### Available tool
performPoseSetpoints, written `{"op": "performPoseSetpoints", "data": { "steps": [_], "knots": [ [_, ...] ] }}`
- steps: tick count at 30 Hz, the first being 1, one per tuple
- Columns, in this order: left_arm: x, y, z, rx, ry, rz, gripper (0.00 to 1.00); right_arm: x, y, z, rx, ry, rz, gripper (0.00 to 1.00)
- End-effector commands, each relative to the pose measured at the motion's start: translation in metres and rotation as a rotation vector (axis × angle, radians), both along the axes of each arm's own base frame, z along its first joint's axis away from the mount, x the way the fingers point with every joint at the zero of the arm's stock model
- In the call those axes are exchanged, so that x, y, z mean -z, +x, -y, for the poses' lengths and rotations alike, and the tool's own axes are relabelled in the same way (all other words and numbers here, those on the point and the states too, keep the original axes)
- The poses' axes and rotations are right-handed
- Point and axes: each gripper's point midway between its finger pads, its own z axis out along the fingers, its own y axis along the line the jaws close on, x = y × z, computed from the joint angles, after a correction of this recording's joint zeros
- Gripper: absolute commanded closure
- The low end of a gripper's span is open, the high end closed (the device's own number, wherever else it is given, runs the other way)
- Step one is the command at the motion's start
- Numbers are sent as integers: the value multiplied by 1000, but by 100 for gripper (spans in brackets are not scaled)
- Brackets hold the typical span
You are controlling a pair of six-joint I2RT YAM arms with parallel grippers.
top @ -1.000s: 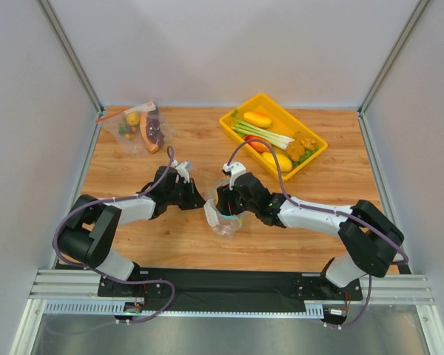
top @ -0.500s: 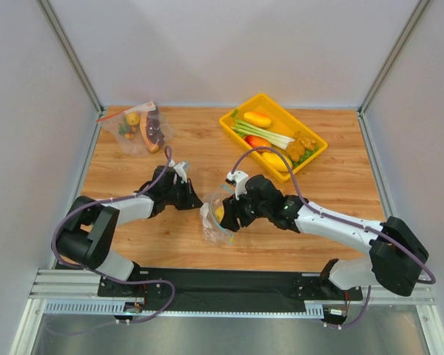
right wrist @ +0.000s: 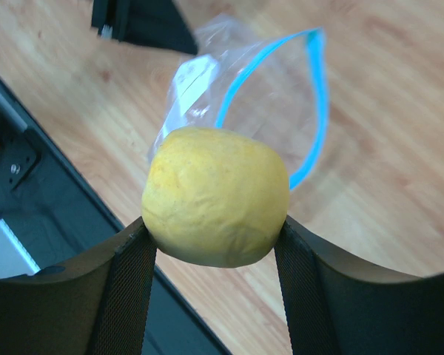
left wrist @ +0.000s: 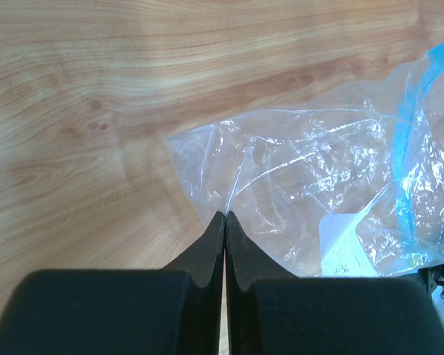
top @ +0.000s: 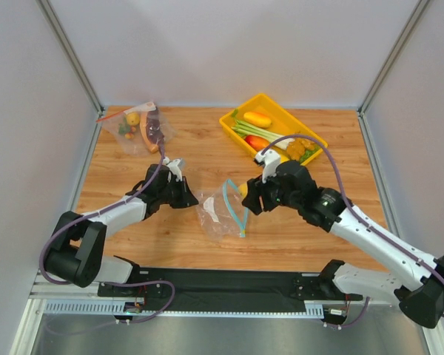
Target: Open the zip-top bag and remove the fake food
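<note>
From the top camera, the left gripper [top: 185, 194] is lying low over the table [top: 170, 240] with its jaws pressed together, and they are pinching the near corner of the zip-top bag [top: 220, 211]. The bag is lying flat just in front of this gripper, with its light-blue mouth standing open on the far side from it. The right gripper [top: 249, 198] is hanging just beyond the bag's mouth and is holding a round yellow fake food piece [top: 243, 190] between its fingers, outside the bag. Behind the right gripper a yellow tray [top: 242, 105] is holding other toy produce. Well behind the left gripper, a second clear bag [top: 137, 132] is lying in the far corner.

In the left wrist camera, the left gripper [left wrist: 224, 217] is shut tight, and the crinkly film of the zip-top bag [left wrist: 303, 185] is running right into its tips.

In the right wrist camera, the right gripper [right wrist: 214, 238] is clamping the round yellow fake food piece [right wrist: 216, 194] from both sides. The zip-top bag [right wrist: 263, 89] is lying below and ahead of it, with its blue mouth gaping.
</note>
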Motion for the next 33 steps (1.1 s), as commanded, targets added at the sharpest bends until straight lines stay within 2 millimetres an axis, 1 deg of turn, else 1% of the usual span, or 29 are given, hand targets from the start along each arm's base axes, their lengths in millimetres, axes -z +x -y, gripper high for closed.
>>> {"op": "performPoseSetpoints", "data": {
  "steps": [1, 3, 4, 5, 6, 7, 8, 9, 12, 13, 14, 15, 16, 17, 18, 19, 20, 21, 23, 24, 26, 27, 28, 29, 30, 31, 33],
  "knots": [
    [-21, 9, -2, 10, 12, 77, 100, -22, 34, 42, 151, -33, 65, 58],
    [-18, 3, -6, 11, 27, 58, 100, -35, 49, 49, 195, 3, 91, 58],
    [-20, 2, -7, 10, 30, 66, 100, -36, 62, 59, 247, 13, 85, 58],
    [-20, 1, -7, 10, 30, 64, 100, -41, 71, 62, 268, 38, 90, 58],
    [-20, 0, -8, 10, 31, 63, 100, -43, 79, 65, 292, 52, 92, 58],
    [-23, -1, -7, 12, 28, 68, 100, -40, 94, 73, 333, 68, 72, 58],
    [-24, -2, -8, 12, 26, 69, 100, -39, 102, 76, 352, 78, 69, 58],
    [-24, -4, -8, 14, 28, 66, 100, -30, 121, 84, 394, 80, 53, 58],
    [-29, -7, -9, 18, 21, 77, 100, -29, 156, 90, 450, 106, 40, 58],
    [-32, -8, -9, 19, 18, 84, 100, -9, 172, 99, 485, 81, -6, 58],
    [-32, -9, -9, 19, 15, 84, 100, -20, 189, 102, 510, 94, 14, 59],
    [-33, -10, -9, 19, 13, 84, 100, -1, 205, 109, 537, 69, -27, 59],
    [-34, -10, -9, 20, 8, 88, 100, 2, 215, 111, 550, 67, -29, 59],
    [-36, -10, -8, 22, 6, 92, 100, -11, 231, 112, 564, 76, 1, 59],
    [-35, -11, -9, 21, 5, 91, 100, -8, 242, 114, 577, 71, -2, 59],
    [-36, -11, -9, 21, 4, 93, 100, 10, 257, 118, 593, 49, -38, 59],
    [-35, -12, -9, 20, 5, 89, 100, 13, 266, 119, 603, 43, -42, 59],
    [-36, -12, -9, 23, 3, 91, 100, 19, 284, 120, 615, 34, -51, 59],
    [-35, -13, -8, 26, 2, 85, 100, 29, 300, 127, 645, 11, -68, 59],
    [-34, -14, -8, 28, 1, 84, 100, 32, 317, 130, 659, 9, -65, 58],
    [-33, -15, -8, 28, 2, 82, 100, 40, 330, 132, 667, 1, -80, 57],
    [-33, -15, -9, 28, 2, 82, 100, 50, 340, 133, 672, -12, -102, 57],
    [-34, -15, -8, 29, 1, 85, 100, 55, 345, 136, 681, -21, -111, 57],
    [-34, -15, -8, 29, 2, 85, 100, 61, 347, 139, 693, -39, -124, 57],
    [-34, -15, -8, 31, 1, 81, 100, 77, 351, 141, 701, -57, -146, 56],
    [-33, -15, -8, 31, 2, 78, 100, 74, 357, 143, 707, -56, -133, 55],
    [-34, -15, -8, 32, 3, 79, 100, 87, 360, 145, 715, -71, -149, 52]
  ]
}}
